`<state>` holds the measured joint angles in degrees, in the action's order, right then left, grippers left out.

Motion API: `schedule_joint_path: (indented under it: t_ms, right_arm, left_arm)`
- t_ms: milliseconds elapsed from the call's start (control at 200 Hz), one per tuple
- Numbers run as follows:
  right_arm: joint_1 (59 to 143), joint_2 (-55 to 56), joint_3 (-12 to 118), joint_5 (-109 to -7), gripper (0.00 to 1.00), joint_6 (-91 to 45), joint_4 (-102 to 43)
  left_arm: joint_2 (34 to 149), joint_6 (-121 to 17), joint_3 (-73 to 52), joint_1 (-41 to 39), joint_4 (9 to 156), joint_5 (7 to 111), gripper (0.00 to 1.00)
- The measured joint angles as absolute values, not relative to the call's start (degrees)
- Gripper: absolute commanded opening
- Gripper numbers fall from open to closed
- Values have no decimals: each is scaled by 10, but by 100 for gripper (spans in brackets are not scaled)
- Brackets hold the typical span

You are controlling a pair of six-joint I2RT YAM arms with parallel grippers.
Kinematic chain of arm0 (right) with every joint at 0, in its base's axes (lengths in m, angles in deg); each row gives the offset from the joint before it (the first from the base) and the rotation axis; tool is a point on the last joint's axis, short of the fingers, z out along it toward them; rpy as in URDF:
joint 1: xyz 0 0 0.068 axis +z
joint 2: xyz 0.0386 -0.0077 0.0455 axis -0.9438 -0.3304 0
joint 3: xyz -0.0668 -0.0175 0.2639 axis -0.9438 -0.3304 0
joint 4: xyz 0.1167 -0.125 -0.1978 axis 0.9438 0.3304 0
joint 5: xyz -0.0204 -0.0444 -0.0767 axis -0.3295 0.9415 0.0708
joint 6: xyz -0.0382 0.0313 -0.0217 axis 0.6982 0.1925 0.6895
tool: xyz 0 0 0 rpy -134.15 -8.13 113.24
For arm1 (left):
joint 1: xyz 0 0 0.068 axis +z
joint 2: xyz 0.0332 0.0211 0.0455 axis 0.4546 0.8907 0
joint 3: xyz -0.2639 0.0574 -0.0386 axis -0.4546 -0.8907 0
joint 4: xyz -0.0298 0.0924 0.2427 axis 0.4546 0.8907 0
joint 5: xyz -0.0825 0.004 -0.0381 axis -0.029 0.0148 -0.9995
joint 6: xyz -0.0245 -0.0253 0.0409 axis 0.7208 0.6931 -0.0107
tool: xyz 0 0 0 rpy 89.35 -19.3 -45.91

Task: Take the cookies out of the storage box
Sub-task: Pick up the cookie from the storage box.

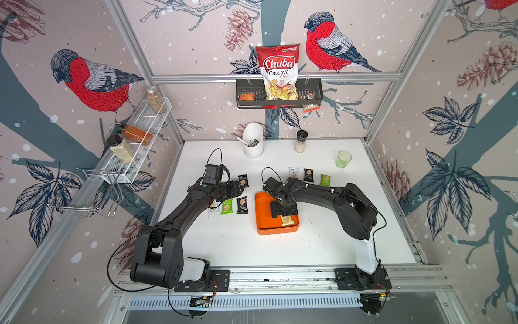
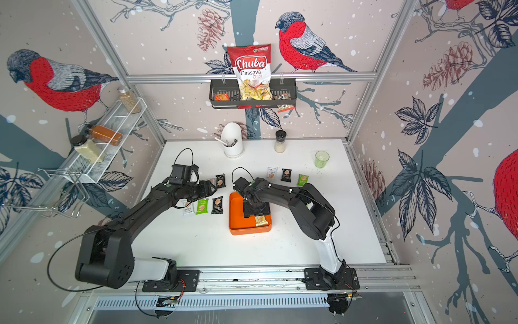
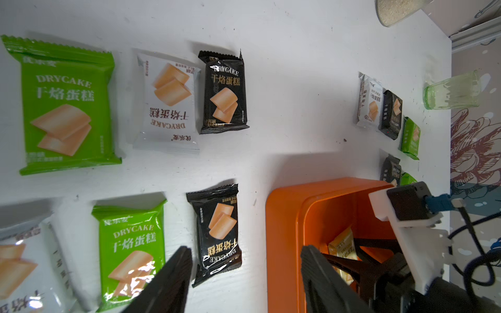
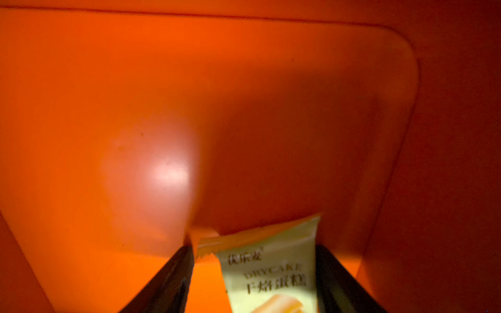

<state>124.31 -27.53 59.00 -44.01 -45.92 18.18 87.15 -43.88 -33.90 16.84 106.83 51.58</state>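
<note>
Cream packet [image 4: 271,273] between right fingers [image 4: 166,284] in storage box [image 4: 244,94], grip unclear, left fingers [image 3: 165,287] apart

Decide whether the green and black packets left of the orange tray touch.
Apart: the left wrist view shows bare table between green packet and black packet.

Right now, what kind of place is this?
Likely a pretend kitchen pantry for robot practice: spice jars on a wire rack, a chips bag in a wall basket, and two robot arms.
</note>
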Motion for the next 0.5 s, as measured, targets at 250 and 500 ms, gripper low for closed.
schedule_joint_path:
  t_ms: [250,500]
  right_arm:
    - [1246,-275,587,-442,72,-448,181]
    - [1246,-282,595,-442,56,-448,187]
  left_arm:
    - [872,-439,-339,171,1068,516,68]
    - [872,-439,-339,172,1068,516,68]
